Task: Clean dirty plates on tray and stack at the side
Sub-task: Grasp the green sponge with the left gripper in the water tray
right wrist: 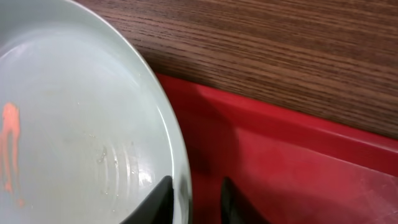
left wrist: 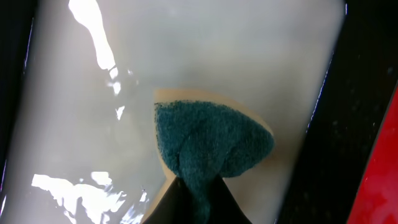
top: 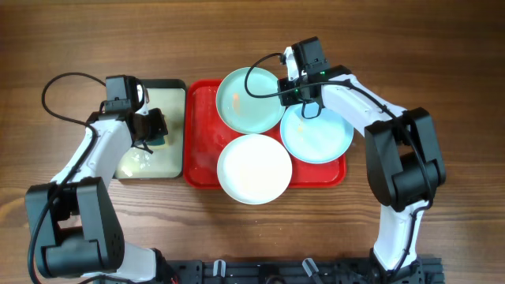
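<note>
- The right gripper [right wrist: 196, 202] is released: its two dark fingers stand apart, one on each side of the raised rim of the upper light-blue plate [right wrist: 81, 124]. One finger is over the plate's inside and the other over the red tray [right wrist: 298, 168]. A strip of red shows between the rim and the outer finger.
- That plate carries an orange smear near the left edge of the right wrist view, with faint speckles and streaks on its floor.
- The left gripper [left wrist: 189, 196] is clenched on a sponge [left wrist: 208, 140], teal and fuzzy with a tan backing. It pinches the sponge at its narrow end.
- The sponge hangs over the pale, glossy inside of the small dark-rimmed tray [left wrist: 186, 50], which lies just beside the red tray on its left.
- All three plates sit on the red tray. The upper light-blue plate is at the far edge, the second light-blue plate [top: 316, 132] on the right and the white plate [top: 254, 168] at the near edge. Each reaches past the tray's rim, and their rims crowd together in the middle.
- Both trays rest on the wooden table [top: 442, 47].
</note>
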`<state>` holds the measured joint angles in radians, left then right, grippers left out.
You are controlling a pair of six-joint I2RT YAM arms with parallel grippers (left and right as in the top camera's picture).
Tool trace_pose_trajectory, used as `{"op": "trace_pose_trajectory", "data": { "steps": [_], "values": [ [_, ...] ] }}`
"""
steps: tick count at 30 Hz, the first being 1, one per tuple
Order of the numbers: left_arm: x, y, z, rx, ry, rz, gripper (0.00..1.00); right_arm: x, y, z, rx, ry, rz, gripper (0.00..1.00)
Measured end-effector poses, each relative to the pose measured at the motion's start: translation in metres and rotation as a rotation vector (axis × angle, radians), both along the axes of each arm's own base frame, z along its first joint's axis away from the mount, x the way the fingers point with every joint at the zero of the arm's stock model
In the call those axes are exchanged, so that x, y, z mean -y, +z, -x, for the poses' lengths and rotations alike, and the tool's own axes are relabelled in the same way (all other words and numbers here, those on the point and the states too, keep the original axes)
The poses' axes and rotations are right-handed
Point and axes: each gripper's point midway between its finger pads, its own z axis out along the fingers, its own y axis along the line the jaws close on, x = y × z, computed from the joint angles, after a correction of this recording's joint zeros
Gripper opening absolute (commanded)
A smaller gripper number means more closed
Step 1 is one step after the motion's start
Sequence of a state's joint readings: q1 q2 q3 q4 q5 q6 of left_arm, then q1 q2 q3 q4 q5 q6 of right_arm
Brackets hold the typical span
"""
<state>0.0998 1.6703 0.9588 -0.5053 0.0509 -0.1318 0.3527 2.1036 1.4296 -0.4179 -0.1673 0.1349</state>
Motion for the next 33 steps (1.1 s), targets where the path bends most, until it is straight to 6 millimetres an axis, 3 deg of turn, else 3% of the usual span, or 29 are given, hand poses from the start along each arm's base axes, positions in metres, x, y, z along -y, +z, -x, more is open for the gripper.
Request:
{"op": "trace_pose_trajectory", "data": {
  "steps": [4, 7, 12, 21, 25, 27, 33],
  "values": [
    [0.0001, -0.0003, 0.0007, -0.003, 0.000, 0.000, 0.11, -0.0006, 0.0012, -0.0024, 0.011, -0.001, -0.003, 0.28],
    [0.0001, -0.0003, 0.0007, -0.003, 0.000, 0.000, 0.11, -0.0004, 0.0014, -0.0032, 0.015, -0.003, -0.002, 0.16],
    [0.0002, -0.0006, 0.0017, -0.008, 0.000, 0.001, 0.16, -0.0004, 0.0014, -0.0031, 0.007, -0.021, -0.010, 0.04],
    [0.0003, -0.0009, 0.0025, -0.011, 0.000, 0.001, 0.32, -0.0005, 0.0014, -0.0031, 0.006, -0.024, -0.011, 0.04],
    [0.0003, -0.0009, 0.0025, -0.011, 0.000, 0.001, 0.32, -0.0005, 0.0014, -0.0031, 0.006, -0.024, -0.011, 0.04],
    [0.0003, -0.0011, 0.0024, -0.011, 0.000, 0.001, 0.25, -0.0005, 0.0015, -0.0031, 0.007, -0.024, -0.012, 0.04],
    [0.0004, -0.0082, 0.0034, -0.029, -0.004, 0.002, 0.22, -0.0005, 0.0015, -0.0031, 0.007, -0.024, -0.012, 0.04]
  ]
}}
